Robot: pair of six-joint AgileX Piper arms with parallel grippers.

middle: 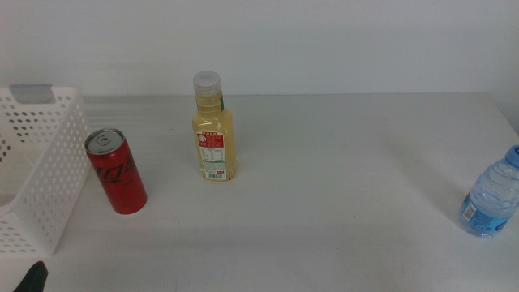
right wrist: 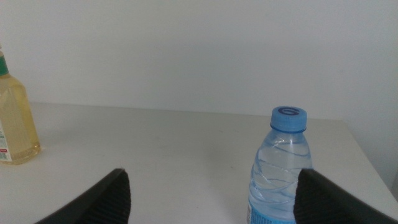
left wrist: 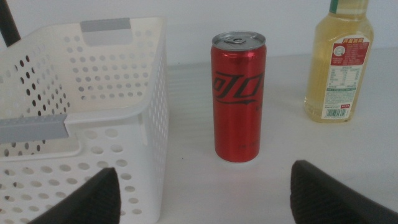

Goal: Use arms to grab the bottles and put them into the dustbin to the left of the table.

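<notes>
Both my pincers hung spread and empty, every bottle upright on the worktop point(middle: 340, 186).

My left pincer point(left wrist: 205, 199) sat at about 7 o'clock of the middle view, jaws wide apart, facing the red can point(left wrist: 239, 96), which stood just beside the dustbin point(left wrist: 81, 118) wall without touching it. The dustbin occupied 9 o'clock, its grey tab point(middle: 31, 92) on the far rim. The yellow juice bottle point(middle: 214, 128) stood near 11 o'clock, apart from the can on the bottle's left. My right pincer point(right wrist: 211, 199) was likewise spread, with the water bottle point(right wrist: 280, 168) between its jaws' line but ungripped; that bottle stood at 4 o'clock by the worktop's right edge.
</notes>
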